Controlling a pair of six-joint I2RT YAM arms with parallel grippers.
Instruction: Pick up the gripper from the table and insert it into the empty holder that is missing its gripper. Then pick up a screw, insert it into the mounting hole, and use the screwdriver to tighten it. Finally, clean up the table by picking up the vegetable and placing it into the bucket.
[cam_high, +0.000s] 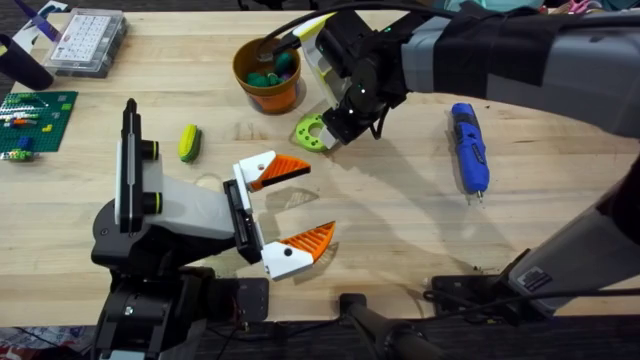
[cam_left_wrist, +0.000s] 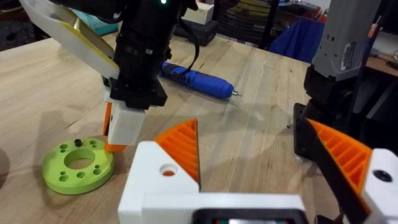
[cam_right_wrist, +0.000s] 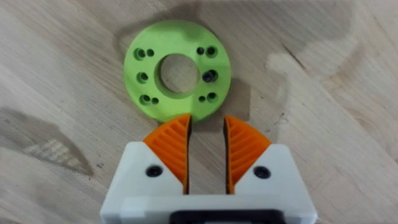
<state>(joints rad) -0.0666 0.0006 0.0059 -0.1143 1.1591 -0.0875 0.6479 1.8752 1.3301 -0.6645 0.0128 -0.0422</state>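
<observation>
A lime-green ring with a centre hole and several small holes lies on the table. A dark screw sits in one small hole. My right gripper hovers at the ring's edge, open by a narrow gap with nothing between its orange pads; its arm reaches in from the right. My left gripper stands wide open and empty nearer the front. The blue screwdriver lies to the right. The yellow-green vegetable lies left of the ring, and the orange bucket is behind it. The loose gripper and the holder are out of view.
A clear box of small parts sits at the far left corner, and a green studded baseplate lies at the left edge. Teal pieces lie in the bucket. Bare wood stretches between the ring and the screwdriver.
</observation>
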